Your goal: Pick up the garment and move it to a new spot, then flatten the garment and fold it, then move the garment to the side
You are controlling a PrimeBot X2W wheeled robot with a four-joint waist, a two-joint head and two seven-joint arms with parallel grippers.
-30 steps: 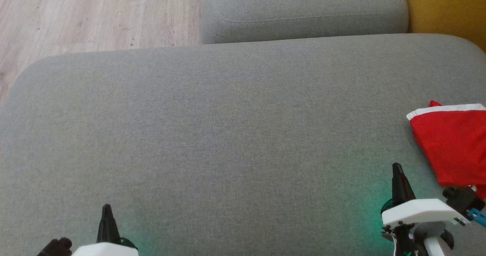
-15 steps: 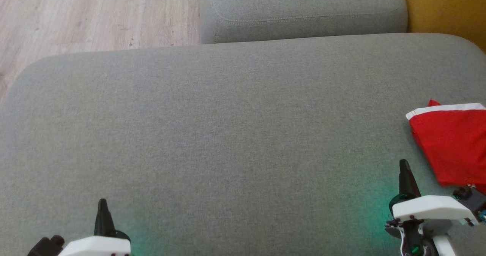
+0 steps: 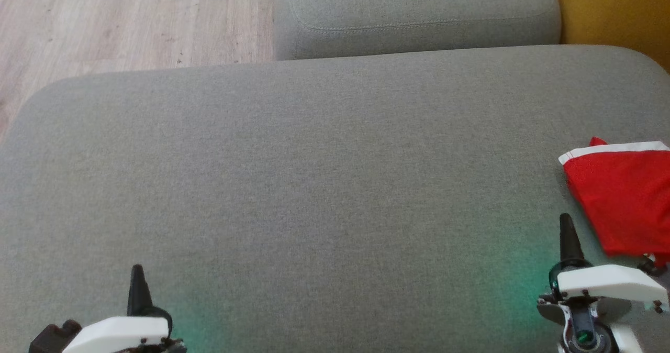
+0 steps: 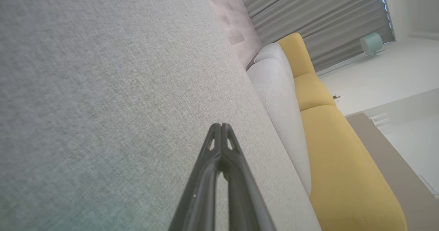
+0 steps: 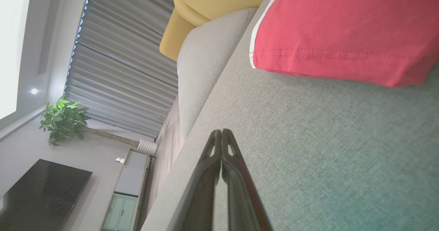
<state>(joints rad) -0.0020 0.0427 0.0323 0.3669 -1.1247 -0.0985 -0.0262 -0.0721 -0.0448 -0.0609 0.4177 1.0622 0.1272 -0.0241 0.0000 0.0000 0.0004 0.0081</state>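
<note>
Garment [image 3: 623,196] lies folded at the sofa's [image 3: 314,185] right edge, just beside the right gripper [image 3: 565,226]. Left gripper [image 3: 137,275] is well apart. Both are pressed together, empty.
Judged: pickup looks not yet started; next move is toward the garment.
White-trimmed hem [image 3: 612,150] faces away from the robot. Long axis unclear, cropped.

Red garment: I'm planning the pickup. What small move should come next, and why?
Probably open the right hand and ease it toward the garment. The garment lies untouched at the right edge of the cushion; both hands are shut and empty, and the left hand is far off.
</note>
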